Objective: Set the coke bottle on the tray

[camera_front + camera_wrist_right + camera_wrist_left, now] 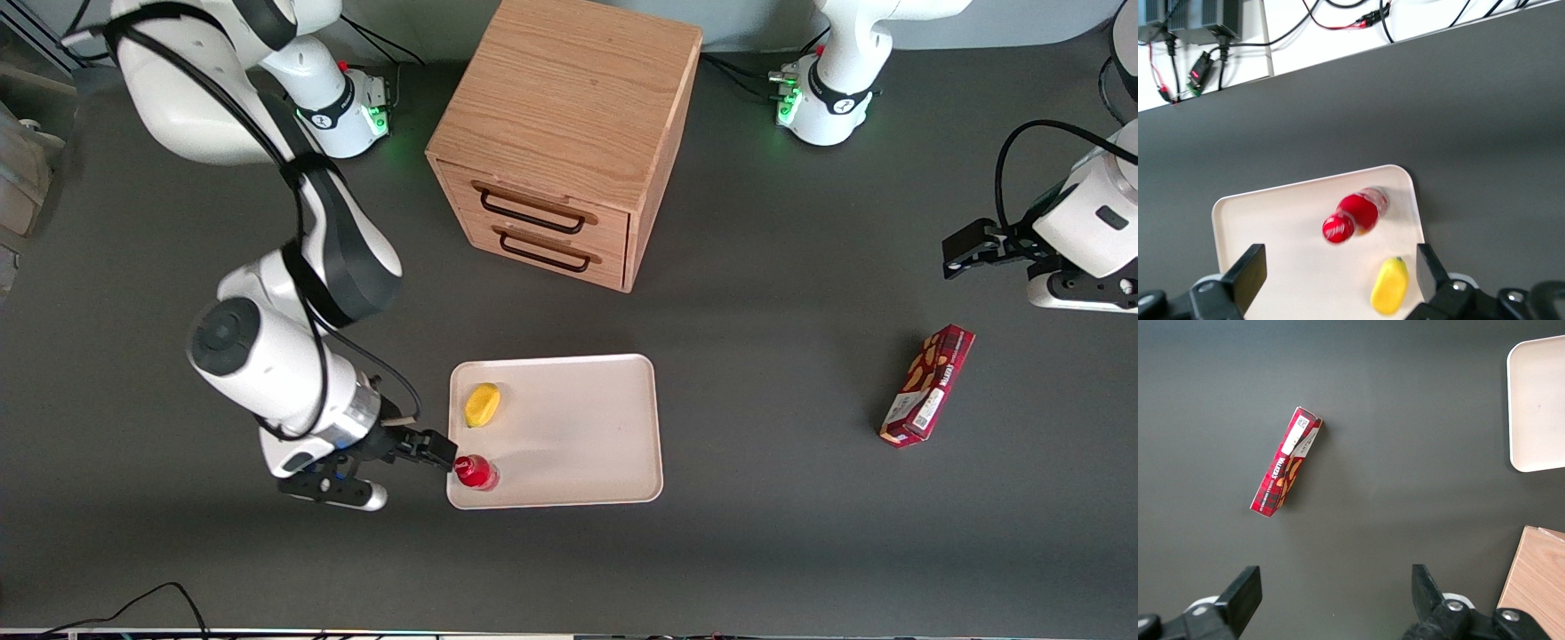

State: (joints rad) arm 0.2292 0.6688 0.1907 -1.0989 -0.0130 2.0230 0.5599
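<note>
At lower left of the front view, the gripper (pixel 442 451) sits spread wide with nothing held, apparently just clear of the coke bottle (pixel 475 472), which stands upright in the tray (pixel 587 427) corner nearest it.

Little could be read. The snack box (pixel 1285 469) carried a white brand word along its red face, maybe "WALKER'S", but not certain, plus a white label with a small code square, print too small to read. The bottle (pixel 1355 216) cap showed faint white script, unreadable. Arm bases had small dark badges, illegible.
</note>
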